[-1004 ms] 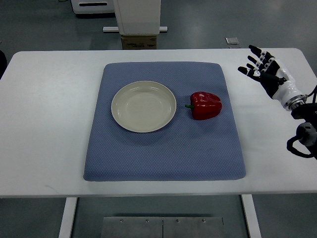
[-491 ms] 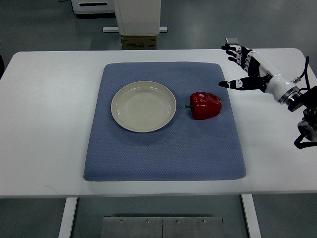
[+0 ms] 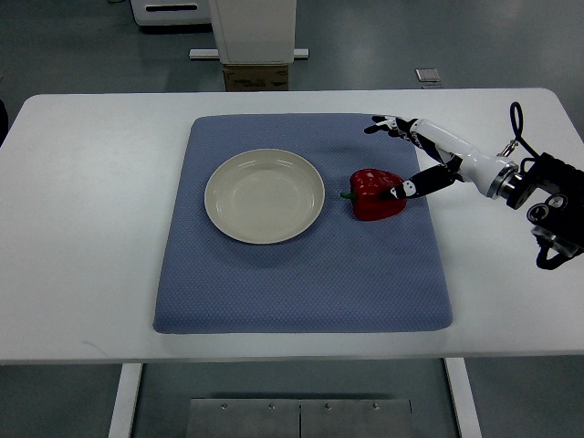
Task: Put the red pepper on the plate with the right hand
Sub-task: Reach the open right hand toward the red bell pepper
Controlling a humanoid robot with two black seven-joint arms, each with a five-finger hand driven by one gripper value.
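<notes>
My right hand (image 3: 415, 157) hangs over the blue mat (image 3: 301, 301), fingers spread wide and holding nothing, thumb tip at the right flank of the red bell pepper (image 3: 376, 193). The pepper lies on the mat just right of the empty cream plate (image 3: 265, 195). By my reading, nothing is done yet: grasp, lift and placing all remain.

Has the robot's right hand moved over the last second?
Yes. The right hand has travelled left from the bare white table onto the blue mat, its thumb now at the glossy red pepper.
</notes>
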